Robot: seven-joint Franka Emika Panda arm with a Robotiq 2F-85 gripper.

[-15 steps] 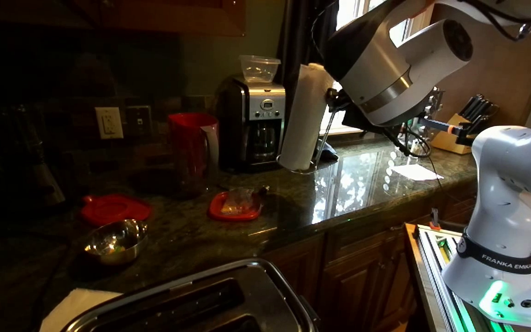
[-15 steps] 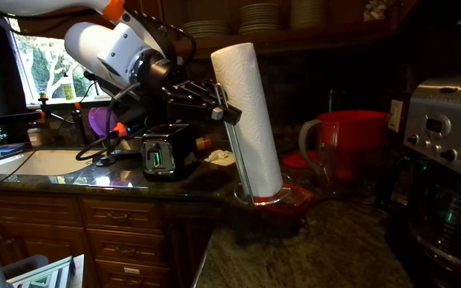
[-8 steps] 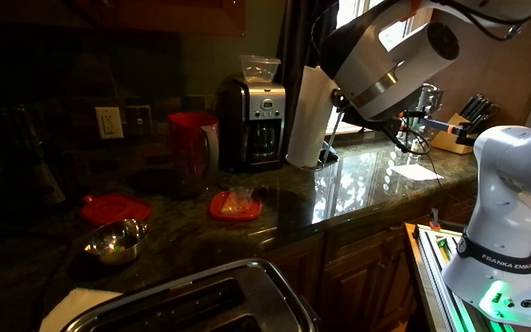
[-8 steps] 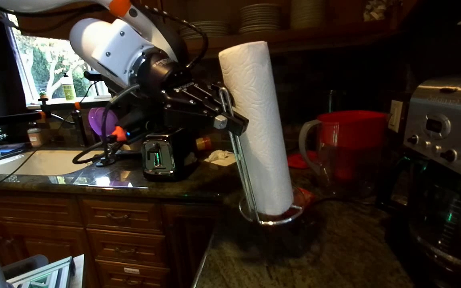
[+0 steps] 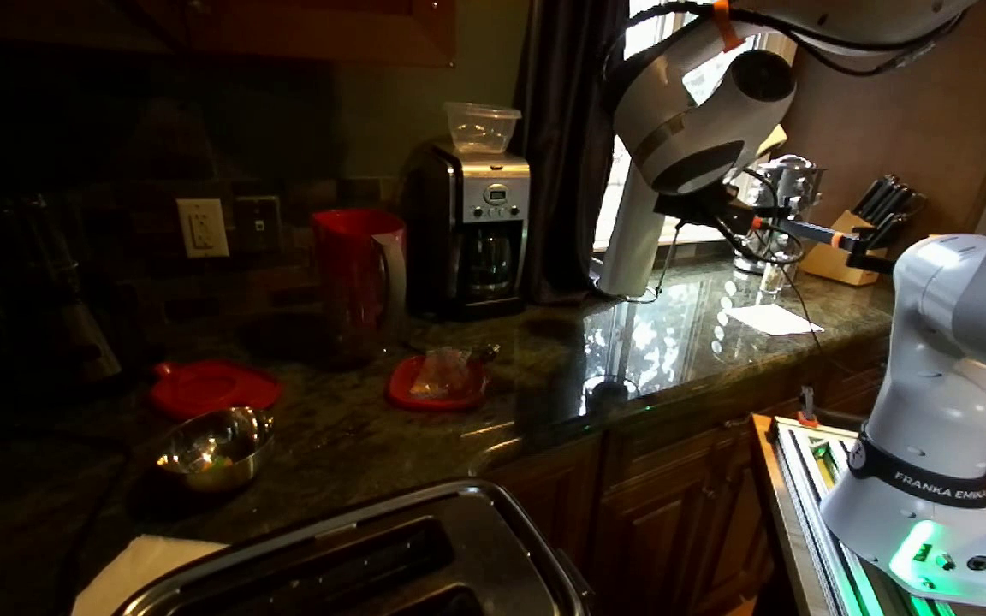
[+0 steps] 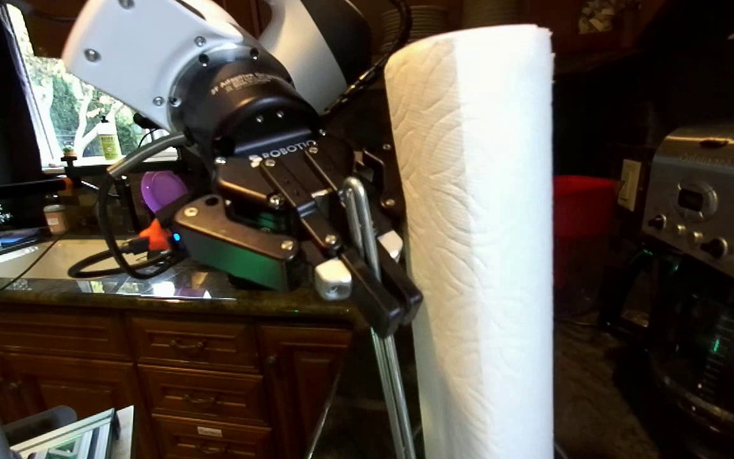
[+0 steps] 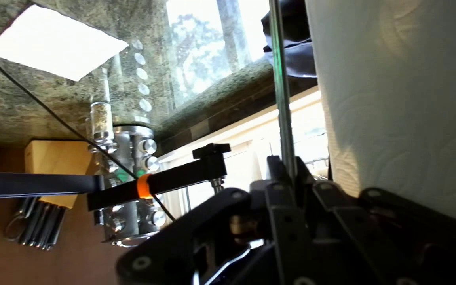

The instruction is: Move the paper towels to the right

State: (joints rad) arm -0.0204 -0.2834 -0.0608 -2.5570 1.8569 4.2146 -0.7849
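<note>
The paper towels, a tall white roll, show in both exterior views (image 5: 632,239) (image 6: 482,223) and on the right of the wrist view (image 7: 402,99). The roll stands slightly tilted on a wire holder. My gripper (image 6: 402,312) is shut on the holder's metal side rod (image 6: 392,395), just beside the roll. In the wrist view the gripper (image 7: 286,160) has the rod (image 7: 282,79) between its fingertips. In an exterior view the holder's base ring (image 5: 651,298) appears above the counter, in front of the window; the arm hides the roll's top there.
A coffee maker (image 5: 497,201) with a plastic tub on top stands left of the roll. A red pitcher (image 5: 356,257), red lid (image 5: 437,393), steel bowl (image 5: 215,453) and toaster (image 5: 356,556) are farther left. White paper (image 5: 774,319), a knife block (image 5: 844,248) and a camera arm (image 5: 810,231) are rightward.
The gripper and held roll have moved right, away from the coffee maker toward the window in an exterior view. They appear much larger and nearer in an exterior view. The roll is more upright.
</note>
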